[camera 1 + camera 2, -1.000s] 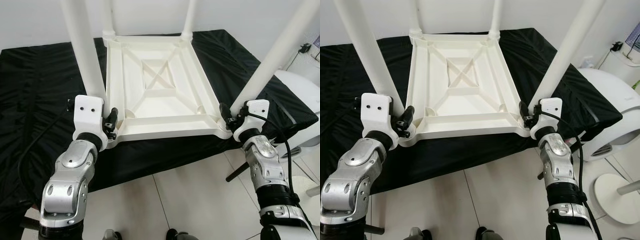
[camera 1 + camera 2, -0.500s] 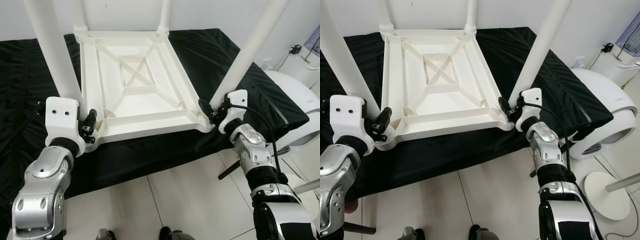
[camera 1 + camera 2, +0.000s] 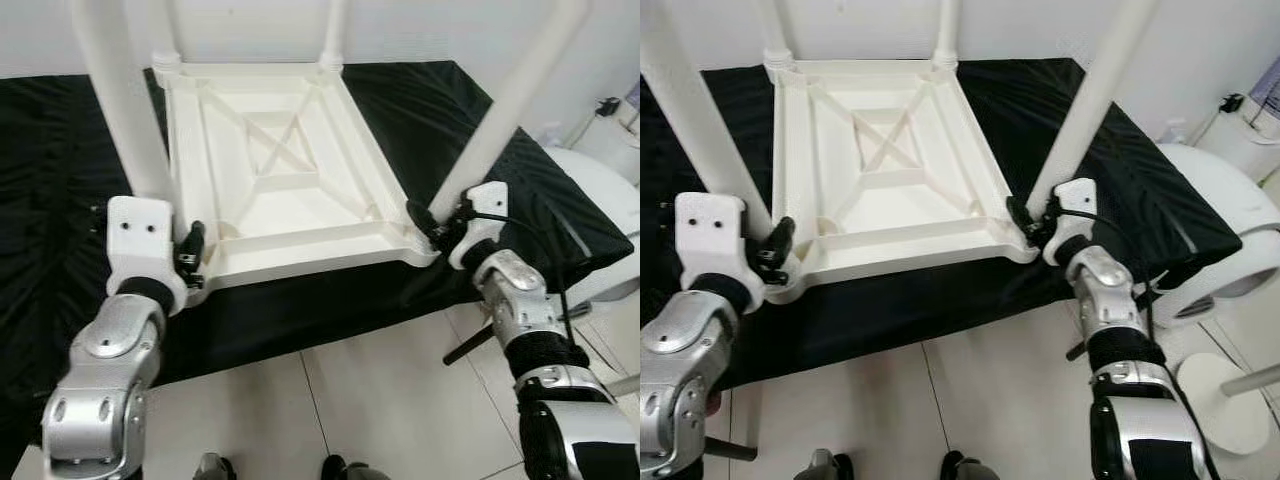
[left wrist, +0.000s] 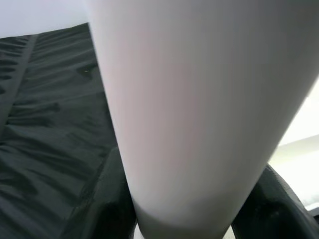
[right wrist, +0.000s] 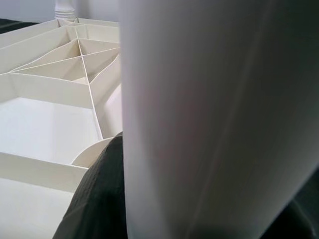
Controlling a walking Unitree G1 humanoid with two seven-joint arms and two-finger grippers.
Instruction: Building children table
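The left gripper [image 3: 188,252] is clamped around the base of the near left leg [image 3: 120,105] of a white plastic children's table, one black finger showing on each side of the leg in the left wrist view. Its white wrist housing sits just in front of the leg, at the table's near left corner.

The table top [image 3: 285,170] lies upside down on a black cloth [image 3: 45,200] that covers a low surface. Its ribbed underside faces up, with a cross of ribs in a central rectangle. Four white legs stand up from its corners. The two far legs, the far left leg [image 3: 163,35] and the far right leg [image 3: 333,35], rise near a pale wall.

At the near right corner, the near right leg [image 3: 505,110] leans up and to the right. The right gripper [image 3: 425,222] is clamped around the base of this leg, where it meets the table top; the right wrist view shows dark fingers on both sides of the white leg, with the ribbed underside beyond.

Further right stands a rounded white appliance [image 3: 1230,230], just beside the cloth's edge. Pale floor tiles [image 3: 400,400] lie below the cloth's near edge, between the two silver arms.
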